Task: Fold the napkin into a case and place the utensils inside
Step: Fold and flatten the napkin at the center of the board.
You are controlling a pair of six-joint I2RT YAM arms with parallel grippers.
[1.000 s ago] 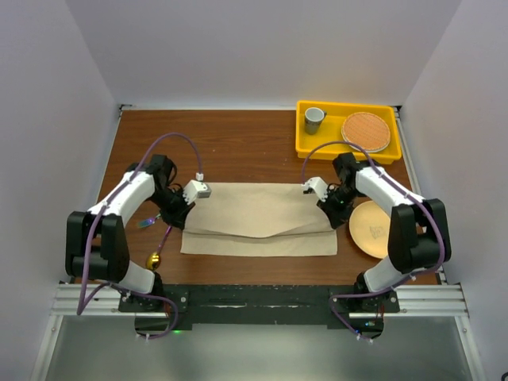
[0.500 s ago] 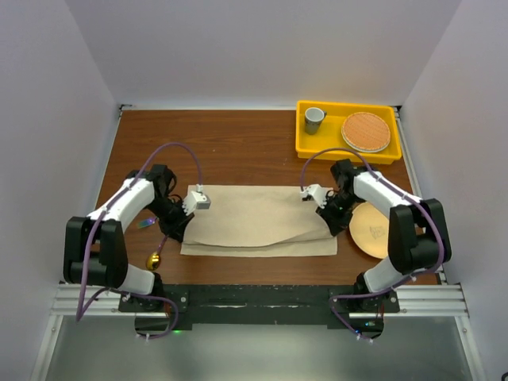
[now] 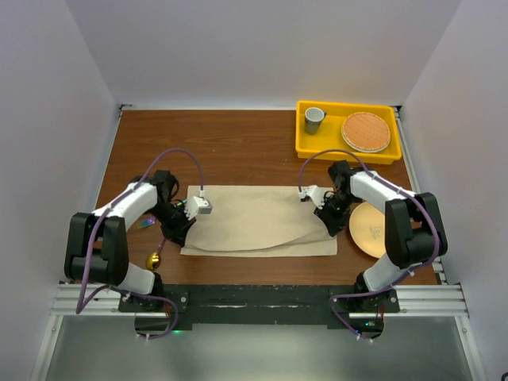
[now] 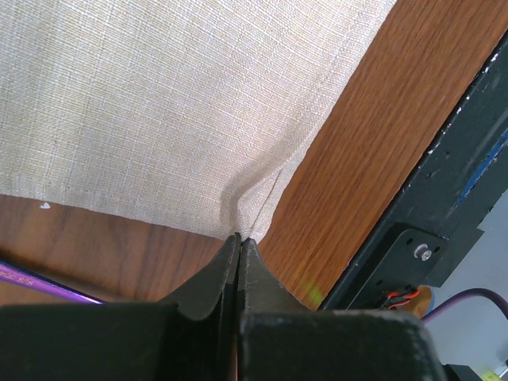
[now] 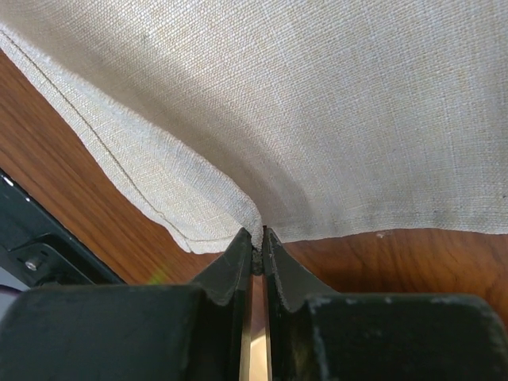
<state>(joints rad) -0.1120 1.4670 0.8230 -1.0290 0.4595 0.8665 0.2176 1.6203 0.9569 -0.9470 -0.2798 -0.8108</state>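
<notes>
- Table: brown wood, work area is the near half, within reach of both arms.
- Napkin: lies flat across the near middle as a wide band. The far layer is doubled toward the near edge with a sagging fold line, so the case is only partly formed (my judgement).
- Tray: yellow, far right corner, well apart from the fold.
- Plate: just beside the napkin's right end, under the right arm.
- Left gripper: jaws pressed together on the napkin's left corner, cloth puckers at the tips. It holds low to drag the layer over.
- Right gripper: jaws almost together, thin slit between them. A bit of the folded right corner is nipped at the tips, and the grip looks light.
- Spoon and fork: on the table left of the napkin, by the left arm. Not in the cloth yet.
</notes>
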